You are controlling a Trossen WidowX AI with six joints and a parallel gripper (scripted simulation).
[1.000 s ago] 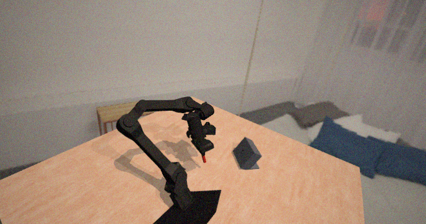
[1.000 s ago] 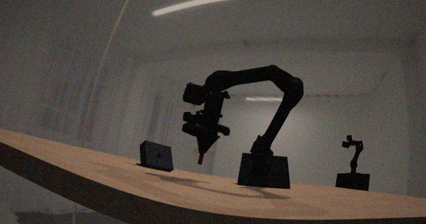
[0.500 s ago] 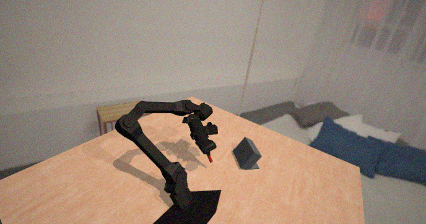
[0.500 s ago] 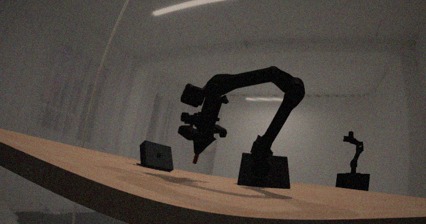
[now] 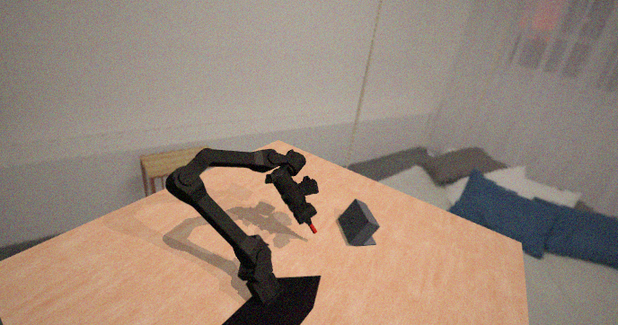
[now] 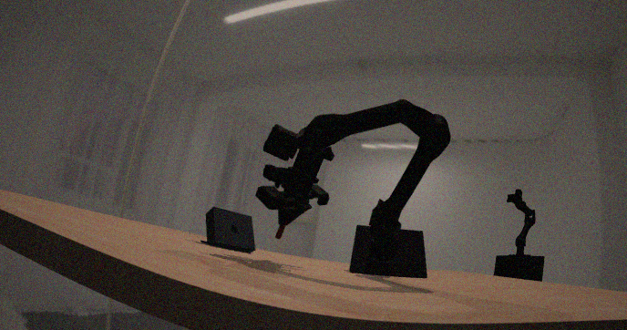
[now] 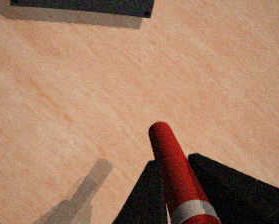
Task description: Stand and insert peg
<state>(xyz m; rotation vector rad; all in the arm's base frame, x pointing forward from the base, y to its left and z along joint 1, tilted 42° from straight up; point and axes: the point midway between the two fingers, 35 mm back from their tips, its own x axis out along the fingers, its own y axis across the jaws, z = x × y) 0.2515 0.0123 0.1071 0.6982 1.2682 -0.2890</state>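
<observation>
My gripper (image 5: pixel 308 220) (image 6: pixel 286 220) (image 7: pixel 172 165) is shut on a red peg (image 5: pixel 313 228) (image 6: pixel 281 232) (image 7: pixel 179 177). The peg's white band sits near the end by the fingers, and its plain end sticks out ahead, tilted down toward the panel. The peg hangs in the air above the table (image 5: pixel 427 264) (image 6: pixel 137 254) (image 7: pixel 70 96). The dark sloped panel (image 5: pixel 357 223) (image 6: pixel 230 230) stands a short way ahead of the peg's tip. Its hole (image 6: pixel 233 227) shows as a faint dark spot on its face in the exterior view only.
The arm's dark base (image 5: pixel 265 286) (image 6: pixel 388 252) stands on a black plate (image 5: pixel 292 304) at the table's near edge. A second small arm (image 6: pixel 521 241) stands far off to the side. Blue cushions (image 5: pixel 530 215) lie on a bed beyond the table.
</observation>
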